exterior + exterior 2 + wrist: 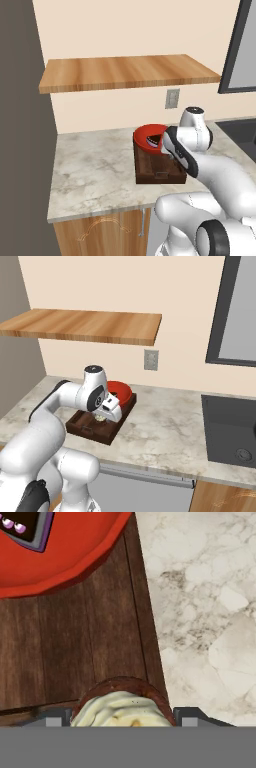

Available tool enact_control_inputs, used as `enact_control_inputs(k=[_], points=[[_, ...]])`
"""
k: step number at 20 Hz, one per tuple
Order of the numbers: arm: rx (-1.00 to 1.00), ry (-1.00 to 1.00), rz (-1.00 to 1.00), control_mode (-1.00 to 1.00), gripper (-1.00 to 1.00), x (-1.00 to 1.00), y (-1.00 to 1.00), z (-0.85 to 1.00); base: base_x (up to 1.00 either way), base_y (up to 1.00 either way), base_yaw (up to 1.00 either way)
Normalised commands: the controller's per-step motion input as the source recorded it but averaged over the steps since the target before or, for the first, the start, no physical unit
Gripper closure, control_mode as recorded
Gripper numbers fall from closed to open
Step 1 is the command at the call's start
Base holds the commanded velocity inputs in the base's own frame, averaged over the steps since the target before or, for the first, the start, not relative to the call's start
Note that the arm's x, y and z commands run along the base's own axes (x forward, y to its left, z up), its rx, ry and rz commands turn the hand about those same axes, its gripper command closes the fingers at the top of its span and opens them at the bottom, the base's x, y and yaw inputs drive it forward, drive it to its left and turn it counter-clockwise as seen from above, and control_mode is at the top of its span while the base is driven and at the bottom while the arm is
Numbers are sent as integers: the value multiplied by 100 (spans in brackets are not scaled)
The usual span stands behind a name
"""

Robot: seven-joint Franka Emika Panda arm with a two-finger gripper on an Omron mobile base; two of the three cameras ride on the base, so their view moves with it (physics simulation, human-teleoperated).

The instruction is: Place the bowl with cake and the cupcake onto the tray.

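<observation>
Marble-patterned stone tops your table (95,165), with a wooden shelf (125,72) on the wall above it and a wall outlet (172,98) just under that shelf; your landmark is the tray (150,167), a dark brown wooden one lying on the table near the wall; the bowl with cake (149,136) sits on the end of the tray nearest the wall, its red rim reaching past the tray's edge, the dark wedge inside it; the fingers (122,719) hang over the end of the tray farthest from the wall, and you can see them closed on the cupcake (122,704), one dark tip on each side of its brown wrapper with the cream top between them; whether the cupcake touches the tray floor you cannot tell; beyond the tray's long edge, on the side away from the bowl's shelf corner, lies a dark sink (230,428) set into the table, well apart from the tray.
</observation>
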Motion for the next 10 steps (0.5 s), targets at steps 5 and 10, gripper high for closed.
enact_control_inputs(k=[5,10], points=[[0,0,0,-100,100,24,0,-21,0,0,0],[0,0,0,-100,100,28,0,-21,0,0,0]])
